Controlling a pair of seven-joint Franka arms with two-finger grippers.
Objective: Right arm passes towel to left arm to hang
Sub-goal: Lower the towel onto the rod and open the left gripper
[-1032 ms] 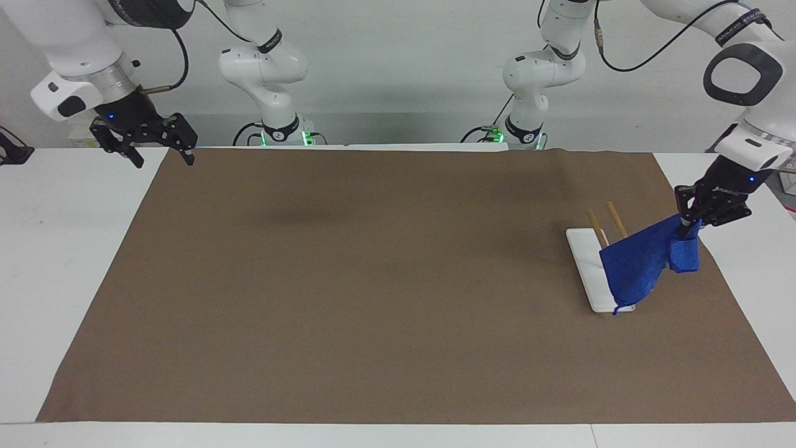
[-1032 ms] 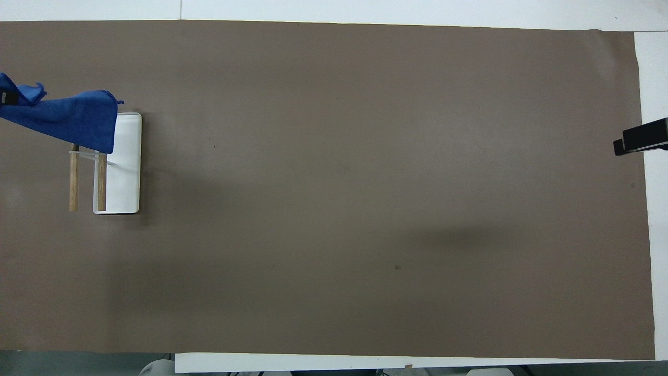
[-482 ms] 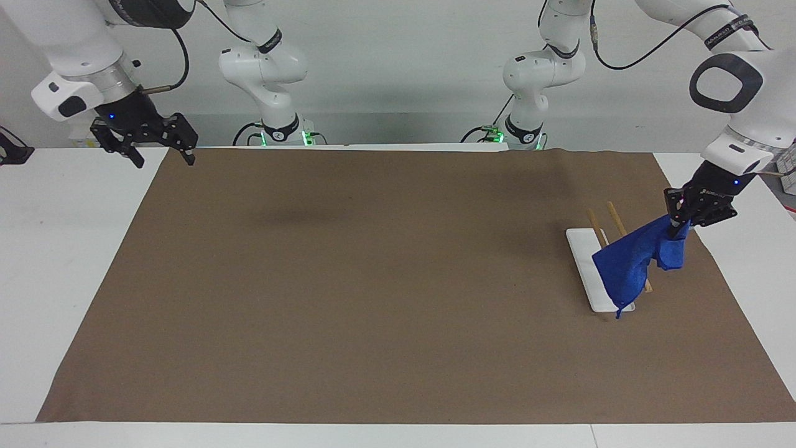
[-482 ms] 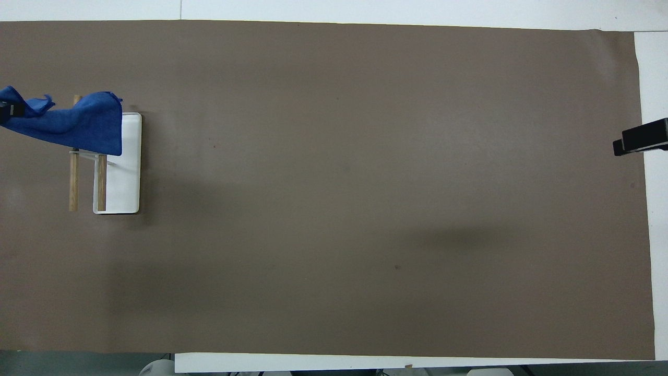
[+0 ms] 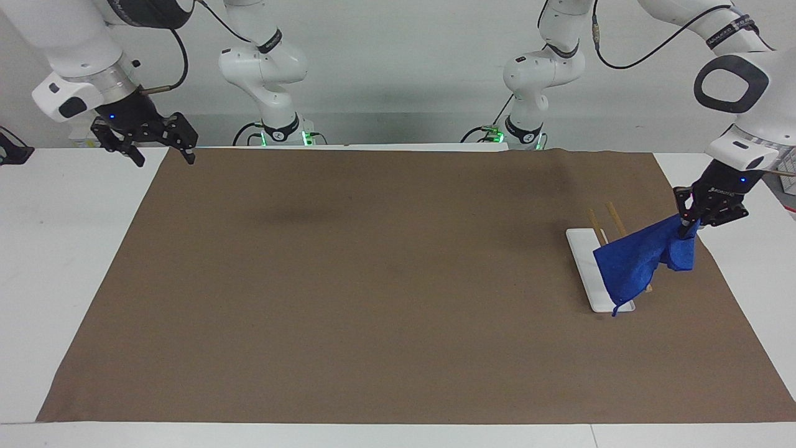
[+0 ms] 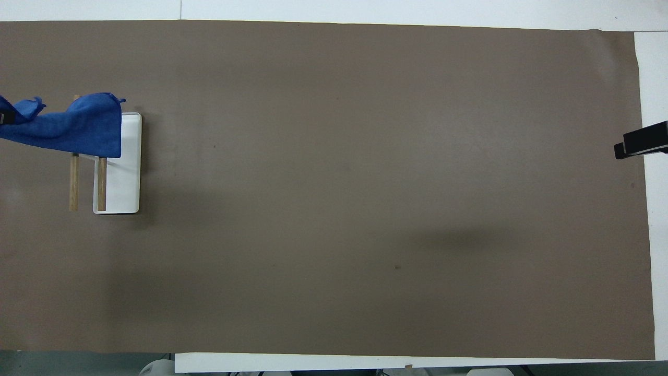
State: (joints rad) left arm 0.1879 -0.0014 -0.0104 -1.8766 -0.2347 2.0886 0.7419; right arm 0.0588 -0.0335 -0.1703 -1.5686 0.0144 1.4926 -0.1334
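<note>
The left gripper (image 5: 686,228) pinches the towel (image 5: 634,264), draped over the rack's wooden bars (image 5: 615,218) above its white base (image 5: 584,261); the right gripper (image 5: 163,155), fingers spread, waits over the brown mat's (image 5: 373,280) edge

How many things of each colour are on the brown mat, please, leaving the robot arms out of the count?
Blue: 1, the towel, draped over the rack.
White: 1, the rack's base plate.
Wood-coloured: 2, the rack's bars.
Total: 4.
</note>
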